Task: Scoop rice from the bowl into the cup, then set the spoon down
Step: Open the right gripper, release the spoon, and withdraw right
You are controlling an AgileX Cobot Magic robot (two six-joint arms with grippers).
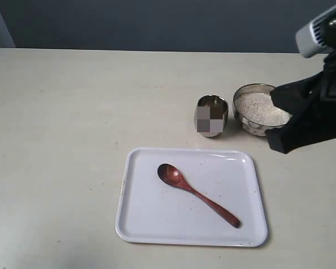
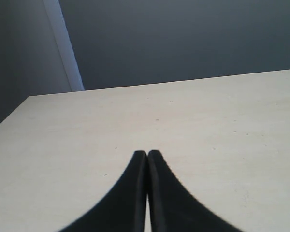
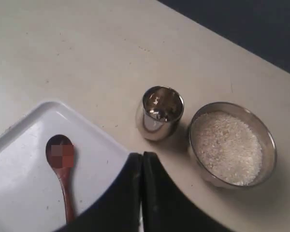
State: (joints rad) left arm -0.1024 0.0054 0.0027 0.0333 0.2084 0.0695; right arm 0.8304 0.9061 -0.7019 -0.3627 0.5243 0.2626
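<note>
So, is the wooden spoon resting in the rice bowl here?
No, the wooden spoon lies on the white tray, apart from the steel bowl of rice.

I am seeing the black left gripper (image 2: 147, 153), its tapered fingers (image 2: 128, 195) pressing together, hanging over the cream matte tabletop (image 2: 193, 116); a dark grey wall (image 2: 183, 38) is standing behind.

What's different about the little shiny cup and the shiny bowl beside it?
The cup is narrower and taller for its width; the bowl is wider and shallower. The bowl holds a heap of white rice; no such heap shows in the cup. In the exterior view the cup stands left of the bowl. Both are shiny metal and stand upright, side by side on the table.
</note>
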